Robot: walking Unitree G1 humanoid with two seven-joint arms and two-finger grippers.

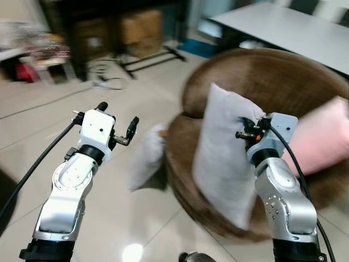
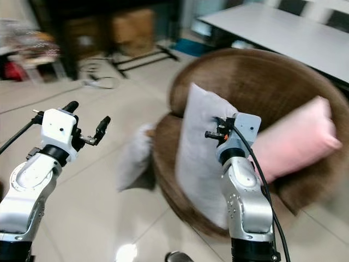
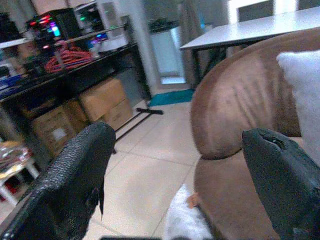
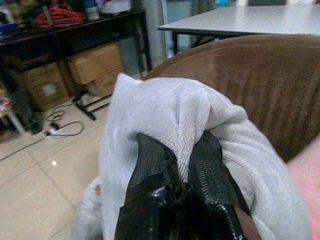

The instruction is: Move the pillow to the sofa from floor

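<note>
The left gripper [image 1: 117,123] hangs in the air over bare pale floor tiles [image 1: 49,131], its two black fingers spread wide with nothing between them. Beyond its fingertips, further across the open tiles, stand a black desk frame [image 3: 75,75] with brown cardboard boxes [image 3: 102,100] under it. Just to its right, a second grey-white cushion [image 1: 147,158] leans on the floor against the left rim of the round brown plush sofa [image 1: 272,82], touching it. Further right, the right gripper [image 4: 182,165] has its fingers pinched together on a fold at the upper right edge of the large grey-white fabric pillow [image 1: 223,164]. The pillow hangs upright below and to the left of that gripper, over the sofa's seat; its lower corner reaches the front rim. Right of the gripper, a pink cushion [image 1: 322,136] lies against the sofa's curved back. Behind the sofa runs the edge of a grey tabletop [image 1: 283,27].
</note>
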